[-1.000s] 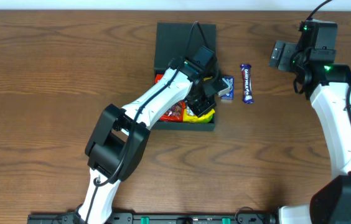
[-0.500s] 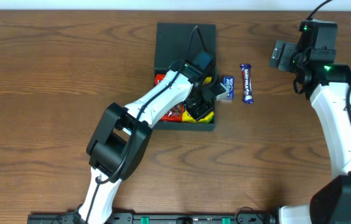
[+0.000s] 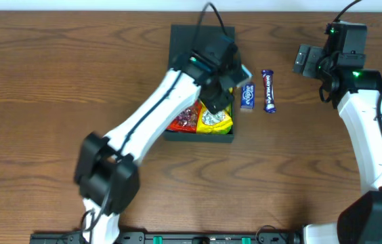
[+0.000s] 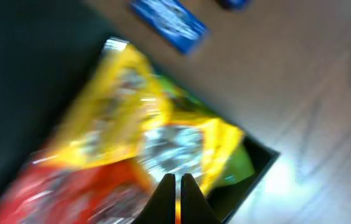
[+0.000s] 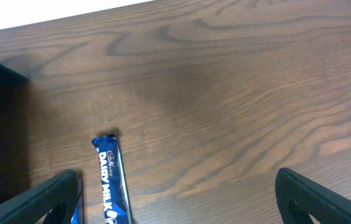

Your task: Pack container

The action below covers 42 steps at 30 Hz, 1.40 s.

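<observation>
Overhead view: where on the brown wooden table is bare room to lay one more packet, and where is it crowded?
Free: the wide wood left of the dark teal-black square container; also the wood from the blue chocolate bar to the near edge. Crowded: between container and bar, where a small blue packet lies.

Overhead view, findings by position. The container (image 3: 199, 138) stands on the table (image 3: 42, 102) at upper centre of the frame. Its lid (image 3: 185, 47) lies open behind it, toward the top edge. Two packets lie side by side inside: the left packet (image 3: 184, 122) and the right packet (image 3: 218, 120). Just beside the container's right wall, on the table, lies a small bar (image 3: 247, 95). Right of that, near but apart, lies a Dairy Milk bar (image 3: 268, 91). The left arm (image 3: 150, 115) crosses the container from the lower left. The left gripper (image 4: 177, 182) is above the right packet. The right gripper (image 3: 305, 59) is at upper right, apart from both bars.
</observation>
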Motion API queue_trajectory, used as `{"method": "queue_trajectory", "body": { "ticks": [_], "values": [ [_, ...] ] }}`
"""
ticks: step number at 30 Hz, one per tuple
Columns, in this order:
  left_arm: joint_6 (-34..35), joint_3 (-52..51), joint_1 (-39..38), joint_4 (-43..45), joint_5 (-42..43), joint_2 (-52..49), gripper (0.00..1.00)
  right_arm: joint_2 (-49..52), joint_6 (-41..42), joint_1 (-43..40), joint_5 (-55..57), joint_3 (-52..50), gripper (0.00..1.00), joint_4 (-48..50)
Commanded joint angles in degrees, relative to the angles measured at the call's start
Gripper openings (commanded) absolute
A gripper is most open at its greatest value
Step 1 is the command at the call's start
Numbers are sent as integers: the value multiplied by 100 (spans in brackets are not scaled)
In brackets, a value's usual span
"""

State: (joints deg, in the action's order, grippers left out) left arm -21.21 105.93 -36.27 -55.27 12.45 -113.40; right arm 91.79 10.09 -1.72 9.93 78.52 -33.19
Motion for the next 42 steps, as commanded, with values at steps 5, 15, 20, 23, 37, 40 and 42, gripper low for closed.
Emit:
{"method": "queue_trajectory", "body": {
  "ticks": [5, 15, 20, 23, 37, 40, 42],
  "values": [
    [302, -164, 629, 11, -791, -9, 6, 15, 59, -61, 57, 22, 99, -9],
    [341, -575, 1097, 293, 116, -396, 6, 15, 59, -61, 57, 22, 99, -2],
    [323, -688, 1047, 389, 87, -584, 6, 15, 61, -61, 57, 22, 99, -4],
    [330, -688, 1054, 367, 52, -776, 6, 15, 61, -61, 57, 22, 99, -2],
    [348, -673, 1071, 369, -83, -1316, 6, 15, 61, -61, 57, 22, 99, 4],
    [369, -664, 1078, 350, -85, -1270, 6, 15, 59, -61, 57, 20, 99, 11],
    [369, -660, 1078, 348, -85, -1180, 6, 15, 59, -61, 57, 22, 99, 15]
  ]
}}
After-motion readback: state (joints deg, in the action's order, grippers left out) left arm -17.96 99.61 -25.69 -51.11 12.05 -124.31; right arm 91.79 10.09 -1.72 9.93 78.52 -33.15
